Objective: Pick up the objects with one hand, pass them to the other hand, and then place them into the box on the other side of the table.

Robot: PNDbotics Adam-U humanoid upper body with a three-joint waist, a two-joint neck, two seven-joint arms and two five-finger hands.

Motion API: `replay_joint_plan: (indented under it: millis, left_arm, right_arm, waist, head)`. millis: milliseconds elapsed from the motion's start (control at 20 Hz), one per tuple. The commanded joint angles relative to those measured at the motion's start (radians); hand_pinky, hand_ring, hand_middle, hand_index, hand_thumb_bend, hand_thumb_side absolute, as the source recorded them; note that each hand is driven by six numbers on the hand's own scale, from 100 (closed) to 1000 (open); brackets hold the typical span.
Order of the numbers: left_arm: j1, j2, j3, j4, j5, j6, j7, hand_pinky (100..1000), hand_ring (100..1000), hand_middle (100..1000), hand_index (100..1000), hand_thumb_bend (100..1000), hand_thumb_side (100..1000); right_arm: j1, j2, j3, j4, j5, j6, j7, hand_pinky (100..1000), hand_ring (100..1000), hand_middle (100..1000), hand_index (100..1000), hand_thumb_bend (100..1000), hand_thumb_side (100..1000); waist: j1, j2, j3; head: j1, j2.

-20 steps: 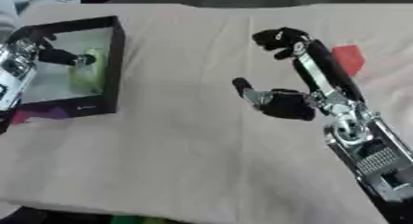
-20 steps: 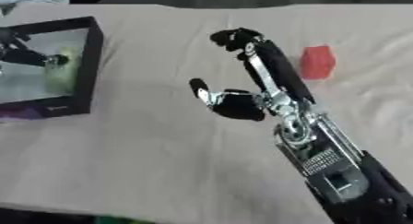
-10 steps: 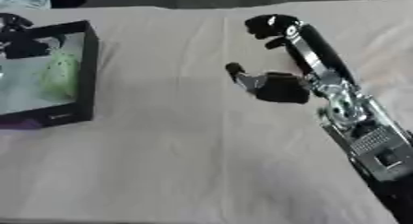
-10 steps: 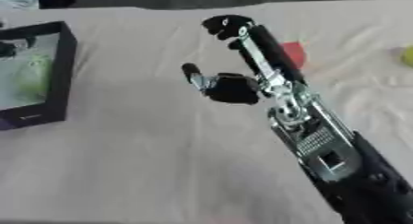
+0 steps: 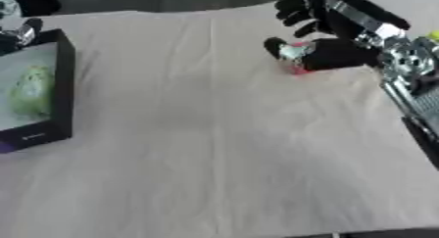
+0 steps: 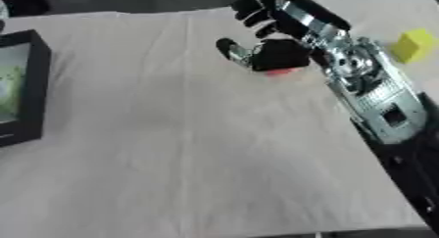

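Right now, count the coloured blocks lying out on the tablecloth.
2. A red block lies under the right hand, mostly hidden by it. A yellow block sits near the table's right edge. Others may be hidden.

A small red block point(image 6: 280, 71) is lying on the cloth at the far right, mostly hidden. A yellow block point(image 6: 415, 44) is sitting further right. A pale green object point(image 5: 32, 91) is lying inside the black box point(image 5: 61, 90) at the left edge.

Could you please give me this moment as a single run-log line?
right robot hand: open, over red block | left robot hand: by black box | box: green object inside | yellow block: untouched
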State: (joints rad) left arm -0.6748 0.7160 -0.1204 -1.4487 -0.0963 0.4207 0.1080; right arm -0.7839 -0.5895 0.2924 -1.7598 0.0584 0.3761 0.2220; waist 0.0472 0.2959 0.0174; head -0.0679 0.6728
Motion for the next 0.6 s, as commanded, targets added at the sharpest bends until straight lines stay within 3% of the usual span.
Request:
replay_joint_plan:
  millis: [50,600]
  left_arm:
    - [-0.007,0.052,0.003,-0.04,0.014,-0.008,0.011,742,695,678,772,464,362]
    - [0.013,0.057,0.007,-0.125,0.034,-0.032,0.043,740,690,662,756,460,348]
  right_arm:
    - [-0.04,-0.066,-0.031,0.054,0.027,-0.024,0.036,788,847,790,845,389,318]
    - [-0.093,-0.193,-0.095,0.344,0.225,-0.032,0.09,812,865,829,862,485,313]
  waist:
    - [0.002,-0.017,0.001]
    - [0.001,-0.003,0.001]
  head:
    - [-0.026,-0.021]
    - [-0.081,-0.044]
